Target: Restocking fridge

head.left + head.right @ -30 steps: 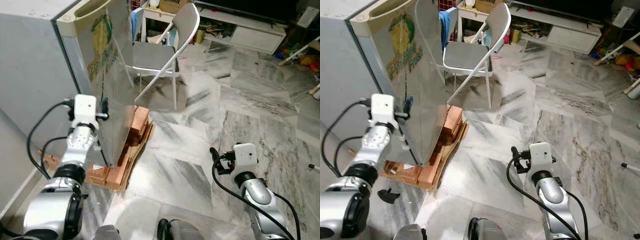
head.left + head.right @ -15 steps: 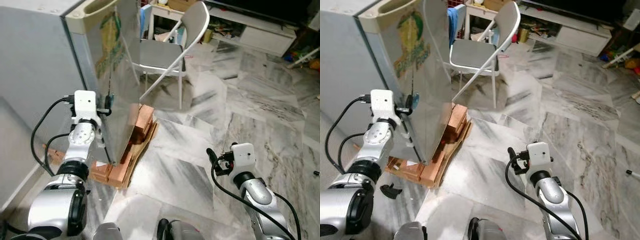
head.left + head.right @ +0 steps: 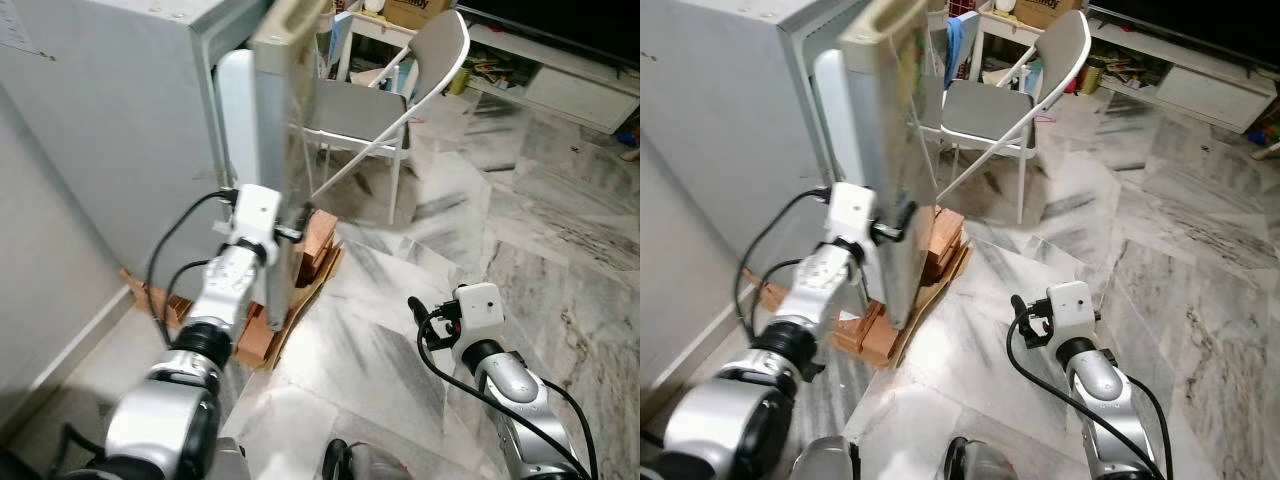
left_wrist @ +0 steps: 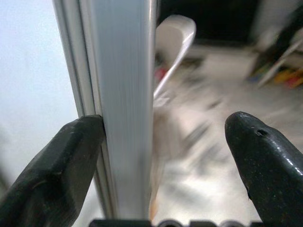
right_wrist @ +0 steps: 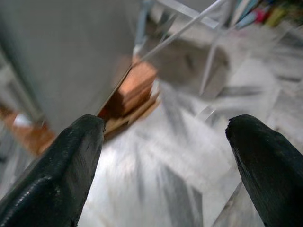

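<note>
Grey metal makes up the fridge [image 3: 130,110], which stands on the robot's left, raised on reddish bricks [image 3: 318,238] and sheets of cardboard [image 3: 940,283] on the marble floor [image 3: 470,210]. Its single door [image 3: 885,150] stands ajar and is seen edge-on, with a white strip of the interior showing behind it. The left tool [image 4: 156,142] is up at the free edge of that door, fingers spread wide: in the left wrist view one black finger [image 4: 57,170] touches the door's edge on the inner side, while the other finger hangs apart from it over the open floor. The right tool [image 5: 161,161] is held low over the floor, well apart from the fridge, its two fingers wide and holding nothing. One white folding chair [image 3: 400,100] stands just beyond the door, near its outer face. Behind the chair are a small white table [image 3: 990,25] and, farther off, a low white cabinet [image 3: 570,85] with clutter.
</note>
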Robot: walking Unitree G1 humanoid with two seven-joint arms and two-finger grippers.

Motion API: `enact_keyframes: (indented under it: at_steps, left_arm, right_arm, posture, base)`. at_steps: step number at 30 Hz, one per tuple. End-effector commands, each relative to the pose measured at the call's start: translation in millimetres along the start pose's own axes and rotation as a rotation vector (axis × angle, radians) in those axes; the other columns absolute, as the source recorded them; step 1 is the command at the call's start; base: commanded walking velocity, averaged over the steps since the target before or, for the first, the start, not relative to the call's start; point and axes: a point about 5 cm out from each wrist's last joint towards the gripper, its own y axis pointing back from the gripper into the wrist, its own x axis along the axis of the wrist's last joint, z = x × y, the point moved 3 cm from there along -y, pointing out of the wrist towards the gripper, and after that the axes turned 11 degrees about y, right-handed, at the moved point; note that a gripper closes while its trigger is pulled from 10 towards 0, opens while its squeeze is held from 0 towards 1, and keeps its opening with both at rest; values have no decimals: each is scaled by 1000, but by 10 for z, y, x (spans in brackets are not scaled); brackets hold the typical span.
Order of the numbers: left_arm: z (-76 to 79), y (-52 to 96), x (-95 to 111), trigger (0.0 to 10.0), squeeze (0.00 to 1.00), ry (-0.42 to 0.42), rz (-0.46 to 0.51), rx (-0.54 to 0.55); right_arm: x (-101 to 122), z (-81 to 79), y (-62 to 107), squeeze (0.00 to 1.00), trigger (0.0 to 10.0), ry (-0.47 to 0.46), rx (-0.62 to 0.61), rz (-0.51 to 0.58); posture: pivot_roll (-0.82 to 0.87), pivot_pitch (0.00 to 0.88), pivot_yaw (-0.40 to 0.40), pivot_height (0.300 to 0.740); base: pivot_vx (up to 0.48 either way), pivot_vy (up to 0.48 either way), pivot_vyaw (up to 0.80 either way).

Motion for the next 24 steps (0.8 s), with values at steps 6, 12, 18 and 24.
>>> enact_keyframes:
  at_steps: [6,12,18,24]
  left_arm:
    - [556,-271,528,10000,0,18,158,-202]
    - [-97,-38,376,10000,0,-19,108,-17]
    - [-555,490,83,10000,0,-29,23,113]
    - [-732,1001,-187,10000,0,-14,-51,211]
  right_arm:
    - [-75,-41,-11,0,10000,9,27,-43]
    - [-96,-56,-8,0,10000,-4,31,-48]
    - [-67,-48,-31,0,10000,3,29,-37]
    - [-81,-26,-53,0,10000,18,32,-48]
  posture:
    - [20,64,-87,740]
    - [31,67,-85,740]
    - [58,76,-85,740]
    - [92,89,-91,740]
  base:
    - [0,0,0]
    - [0,0,0]
    - [0,0,0]
    - [274,-244,-279]
